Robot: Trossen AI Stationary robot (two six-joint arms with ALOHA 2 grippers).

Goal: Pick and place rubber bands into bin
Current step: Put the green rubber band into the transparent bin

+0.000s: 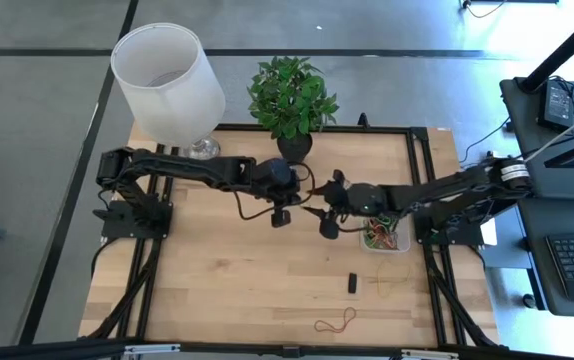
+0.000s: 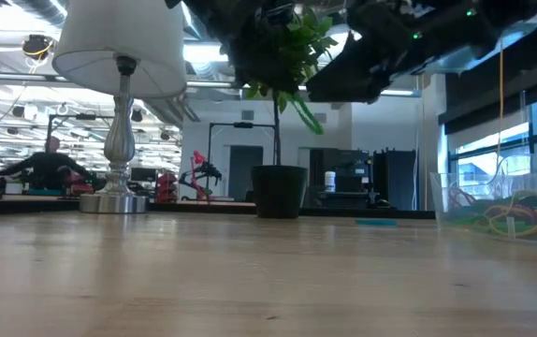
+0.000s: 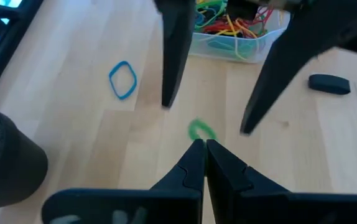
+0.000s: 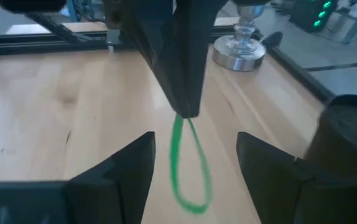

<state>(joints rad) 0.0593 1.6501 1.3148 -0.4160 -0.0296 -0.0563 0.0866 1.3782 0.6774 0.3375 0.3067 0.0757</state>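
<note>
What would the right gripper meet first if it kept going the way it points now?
Most likely the green rubber band, which hangs from the left gripper and dangles between the right gripper's open fingers. Just behind it are the left gripper's shut fingers. Depth is unclear.

Green rubber band hangs mid-air; clear bin approx. half full.

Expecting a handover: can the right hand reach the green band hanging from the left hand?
Probably yes: the open right hand flanks the green band dangling from the shut left hand; nothing intervenes.
</note>
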